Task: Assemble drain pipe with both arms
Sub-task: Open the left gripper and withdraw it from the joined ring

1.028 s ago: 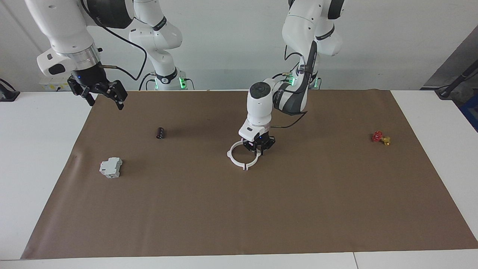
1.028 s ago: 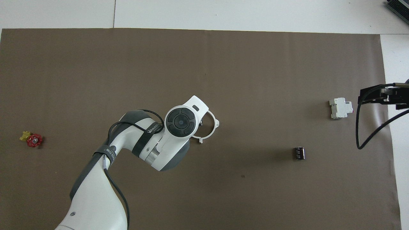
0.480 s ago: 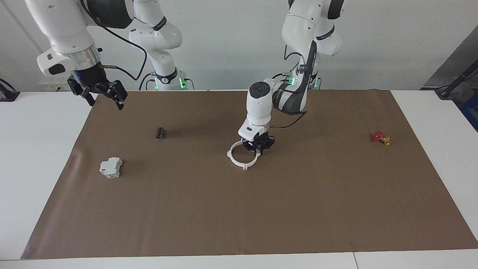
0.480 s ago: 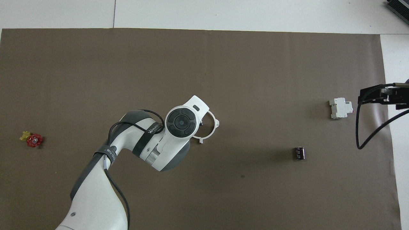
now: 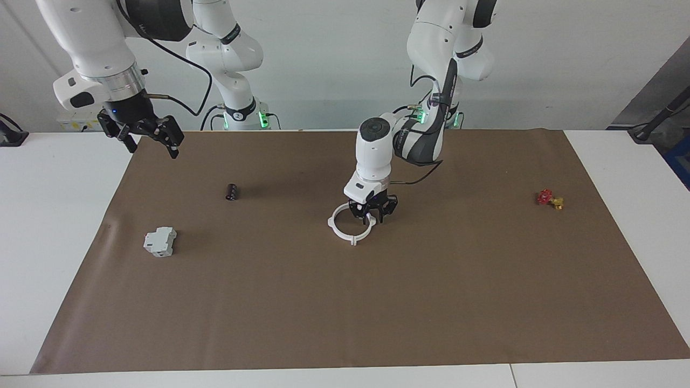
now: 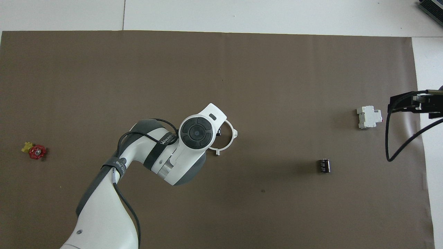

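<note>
Drain pipe [image 5: 345, 229]: I see one closed white ring with small outward tabs, flat on the brown mat [image 5: 345, 302], about mid-surface.
Left gripper [image 5: 372, 216]: pointing down at the ring's rim, on the side toward the left arm's end. I see the jaws parted astride the rim; I cannot tell whether they touch it. From overhead the wrist hides the tips.
Right gripper [image 5: 148, 141]: raised over the mat's side edge at the right arm's end, jaws spread wide, nothing in them. This arm waits.
Black cylinder [image 5: 232, 192]: on the mat, between ring and right arm's end.
Grey-white block [image 5: 160, 241]: farther from the robots than the cylinder.
Red and yellow part [image 5: 550, 199]: near the left arm's end.
</note>
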### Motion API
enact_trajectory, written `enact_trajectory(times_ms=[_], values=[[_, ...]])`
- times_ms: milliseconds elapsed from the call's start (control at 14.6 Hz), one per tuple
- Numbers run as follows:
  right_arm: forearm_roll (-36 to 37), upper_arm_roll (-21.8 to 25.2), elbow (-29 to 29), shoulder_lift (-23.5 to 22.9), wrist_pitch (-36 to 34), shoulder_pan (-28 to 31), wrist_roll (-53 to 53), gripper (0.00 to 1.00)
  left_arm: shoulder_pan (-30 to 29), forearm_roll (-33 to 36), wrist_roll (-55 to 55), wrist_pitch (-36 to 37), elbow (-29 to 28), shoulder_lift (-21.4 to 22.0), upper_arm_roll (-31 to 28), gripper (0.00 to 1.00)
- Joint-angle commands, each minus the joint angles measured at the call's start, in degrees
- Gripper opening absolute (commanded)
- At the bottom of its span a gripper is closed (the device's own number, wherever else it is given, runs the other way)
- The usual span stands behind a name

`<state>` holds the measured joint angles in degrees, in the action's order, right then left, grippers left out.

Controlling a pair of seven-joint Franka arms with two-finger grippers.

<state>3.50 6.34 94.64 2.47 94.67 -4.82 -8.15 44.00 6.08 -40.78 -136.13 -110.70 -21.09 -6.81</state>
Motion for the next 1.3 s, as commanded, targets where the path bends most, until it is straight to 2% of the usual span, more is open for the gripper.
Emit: enact_trajectory(times_ms=[0, 274, 617, 754, 891, 1234], values=[[0.10, -0.36, 0.63, 0.78, -0.18, 0.43, 1.21, 1.00, 1.26, 1.92, -1.58, -0.37, -0.05, 0.08, -1.10, 1.00], [0.10, -0.36, 0.63, 0.78, -0.18, 0.43, 1.21, 1.00, 0.47, 1.92, -1.05, 1.38, 1.01, 1.22, -1.45, 1.00], [0.10, -0.36, 0.63, 0.78, -0.18, 0.43, 1.21, 1.00, -1.19, 2.01, 1.83, 16.31, 10.75, 1.31, -1.71, 1.00], [0.10, -0.36, 0.63, 0.78, -0.18, 0.43, 1.21, 1.00, -2.77, 1.92, 6.57, 19.48, 11.29, 3.32, -1.80, 1.00], [0.10, -0.27, 0.63, 0.78, -0.18, 0.43, 1.21, 1.00, -6.19, 1.92, 12.54, 22.04, 10.86, 5.35, -1.71, 1.00], [0.10, -0.27, 0.63, 0.78, -0.18, 0.43, 1.21, 1.00, -14.98, 1.92, 26.15, 22.57, 10.59, 6.85, -1.71, 1.00]])
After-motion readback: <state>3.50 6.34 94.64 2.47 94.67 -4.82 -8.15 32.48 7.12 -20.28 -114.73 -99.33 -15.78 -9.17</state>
